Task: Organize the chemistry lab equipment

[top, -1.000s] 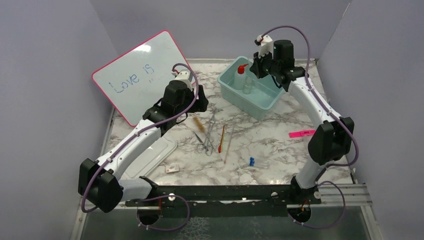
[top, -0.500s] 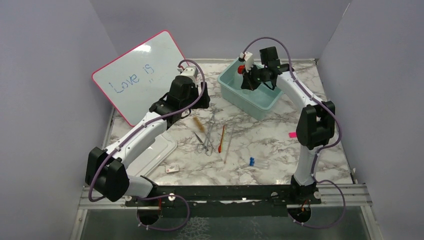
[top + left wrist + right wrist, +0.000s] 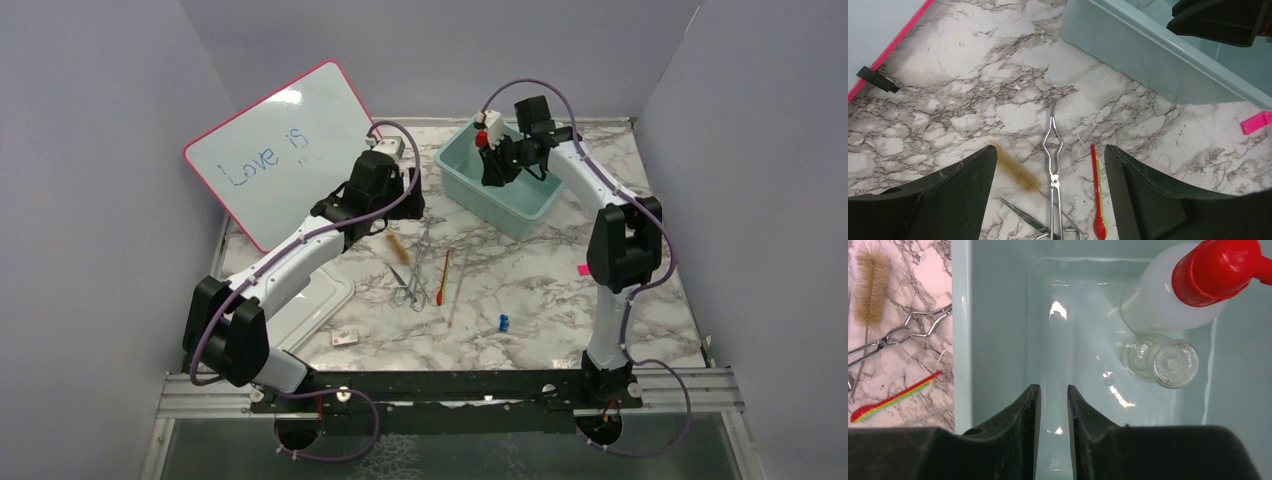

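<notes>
My left gripper (image 3: 1050, 150) hangs open above the marble table, and it shows too in the top view (image 3: 405, 205). Below its fingers lie a brown-bristle brush (image 3: 1013, 167), metal scissor-like forceps (image 3: 1053, 125), tweezers (image 3: 1023, 215) and a thin red stick (image 3: 1097, 190). A clear rod (image 3: 458, 285) lies beside the stick. My right gripper (image 3: 1054, 387) is inside the teal bin (image 3: 960, 315), its jaws a narrow gap apart over a bare patch of the bin floor. The squeeze bottle (image 3: 1158, 305) with red cap (image 3: 1215, 272) and a glass jar (image 3: 1168, 360) stand in the bin.
A pink-framed whiteboard (image 3: 270, 150) leans at the back left. A white lid (image 3: 300, 310) lies by the left arm. A small card (image 3: 345, 338), a blue clip (image 3: 504, 322) and a pink tag (image 3: 584, 269) sit on the table. Grey walls close three sides.
My right arm has swung left and down into the bin, and its jaws have gone from shut to slightly apart. The left arm has crept right, toward the tools.
</notes>
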Tool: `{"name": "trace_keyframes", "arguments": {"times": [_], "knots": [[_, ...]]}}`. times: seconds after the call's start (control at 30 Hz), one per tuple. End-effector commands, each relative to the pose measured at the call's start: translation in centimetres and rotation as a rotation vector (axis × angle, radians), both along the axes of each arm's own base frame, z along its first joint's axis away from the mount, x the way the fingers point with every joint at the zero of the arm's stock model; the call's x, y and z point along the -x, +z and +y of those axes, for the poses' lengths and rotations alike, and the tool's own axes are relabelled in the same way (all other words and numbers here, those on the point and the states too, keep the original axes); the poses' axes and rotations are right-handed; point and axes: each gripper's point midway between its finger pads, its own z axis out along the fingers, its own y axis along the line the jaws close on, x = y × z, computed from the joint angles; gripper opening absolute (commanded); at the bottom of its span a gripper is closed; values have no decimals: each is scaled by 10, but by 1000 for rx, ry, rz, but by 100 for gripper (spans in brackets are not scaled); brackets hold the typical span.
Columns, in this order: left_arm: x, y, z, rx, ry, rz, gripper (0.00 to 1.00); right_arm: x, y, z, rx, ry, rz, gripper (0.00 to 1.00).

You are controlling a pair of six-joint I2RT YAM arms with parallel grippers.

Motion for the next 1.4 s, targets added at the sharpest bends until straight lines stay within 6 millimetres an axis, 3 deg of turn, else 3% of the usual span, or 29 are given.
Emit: {"name": "trace_keyframes", "arguments": {"times": [0.0, 0.27, 0.4, 0.67, 0.93, 1.2, 1.37], "knots": [[-9, 2, -14, 21, -60, -11, 81, -5, 38, -4, -12, -54, -66, 34], [-4, -43, -26, -24, -150, 86, 68, 7, 112, 6, -187, -149, -128, 35], [-3, -67, -34, -37, -184, 167, 58, 20, 134, 16, -311, -229, -109, 35], [-24, -106, -51, -104, -268, 221, 54, 81, 146, 38, -538, -275, -33, 38], [-45, -148, -59, -130, -241, 255, 39, 135, 128, 61, -602, -270, 91, 38], [-43, -163, -63, -137, -312, 228, 37, 156, 125, 56, -657, -291, 98, 38], [-39, -176, -68, -139, -372, 235, 24, 160, 123, 52, -648, -296, 97, 37]]}}
